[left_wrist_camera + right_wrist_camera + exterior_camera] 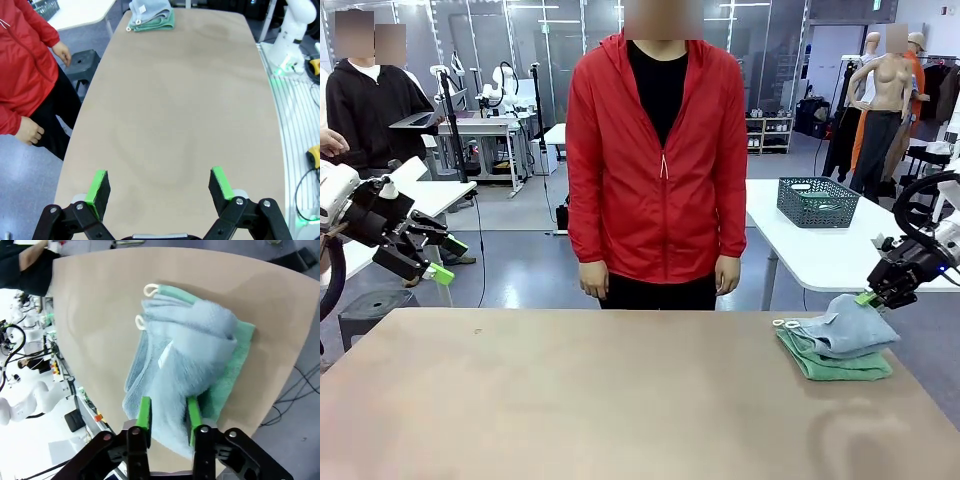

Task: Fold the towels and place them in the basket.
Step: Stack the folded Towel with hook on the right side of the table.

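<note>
Blue-grey towel (847, 326) stacked on mint towel (835, 362) at table's (570, 400) right edge. Right gripper (169, 415) half-parted, fingers straddling a blue-grey fold — left gripper (159, 189) spread wide, bare tabletop beyond it.

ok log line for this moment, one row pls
left gripper open, idle | right gripper astride blue-grey towel | green towel beneath | basket far table

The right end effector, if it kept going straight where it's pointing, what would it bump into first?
Most likely the pale blue towel. The right end effector already has that cloth between its green pads, with the mint green towel underneath.
</note>
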Motion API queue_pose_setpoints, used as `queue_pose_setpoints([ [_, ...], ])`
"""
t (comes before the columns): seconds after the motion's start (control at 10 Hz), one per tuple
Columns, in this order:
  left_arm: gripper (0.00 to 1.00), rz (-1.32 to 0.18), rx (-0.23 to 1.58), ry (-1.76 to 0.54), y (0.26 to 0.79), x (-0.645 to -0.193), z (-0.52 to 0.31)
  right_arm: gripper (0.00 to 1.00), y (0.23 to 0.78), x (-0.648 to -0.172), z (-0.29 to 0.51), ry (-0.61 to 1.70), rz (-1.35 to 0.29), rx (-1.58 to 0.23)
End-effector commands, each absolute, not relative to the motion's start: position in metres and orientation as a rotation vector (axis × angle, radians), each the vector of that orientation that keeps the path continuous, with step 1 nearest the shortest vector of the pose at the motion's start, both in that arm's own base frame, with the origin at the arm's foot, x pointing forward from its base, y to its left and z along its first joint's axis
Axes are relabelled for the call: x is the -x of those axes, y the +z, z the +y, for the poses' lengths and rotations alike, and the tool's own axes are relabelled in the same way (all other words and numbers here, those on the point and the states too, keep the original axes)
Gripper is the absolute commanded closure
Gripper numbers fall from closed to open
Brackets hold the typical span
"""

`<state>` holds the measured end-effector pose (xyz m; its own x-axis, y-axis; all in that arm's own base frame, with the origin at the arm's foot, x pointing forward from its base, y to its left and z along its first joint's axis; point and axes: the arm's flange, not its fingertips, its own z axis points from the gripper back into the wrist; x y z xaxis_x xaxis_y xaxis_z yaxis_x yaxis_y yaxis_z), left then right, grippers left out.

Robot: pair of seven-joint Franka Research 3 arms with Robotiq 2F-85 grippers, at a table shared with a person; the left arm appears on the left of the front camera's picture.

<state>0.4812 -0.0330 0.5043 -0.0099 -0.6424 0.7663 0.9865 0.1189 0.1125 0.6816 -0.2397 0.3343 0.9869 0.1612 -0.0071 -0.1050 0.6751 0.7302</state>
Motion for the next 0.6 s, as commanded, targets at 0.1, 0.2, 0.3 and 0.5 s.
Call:
queue_pose_setpoints([
  [0.1, 0.0, -0.808, 0.54, -1.391, 0.505, -0.478, -0.034, 0.15, 0.343, -0.685, -0.229, 0.102, 0.13, -0.607],
  [0.2, 0.0, -0.808, 0.54, -1.391, 0.505, -0.478, -0.034, 0.31, 0.349, -0.684, -0.223, 0.093, 0.136, -0.534],
  [0.3, 0.0, -0.808, 0.54, -1.391, 0.505, -0.478, -0.034, 0.31, 0.358, -0.681, -0.214, 0.101, 0.142, -0.471],
  [0.5, 0.0, -0.808, 0.54, -1.391, 0.505, -0.478, -0.034, 0.31, 0.406, -0.665, -0.17, 0.129, 0.126, -0.406],
])
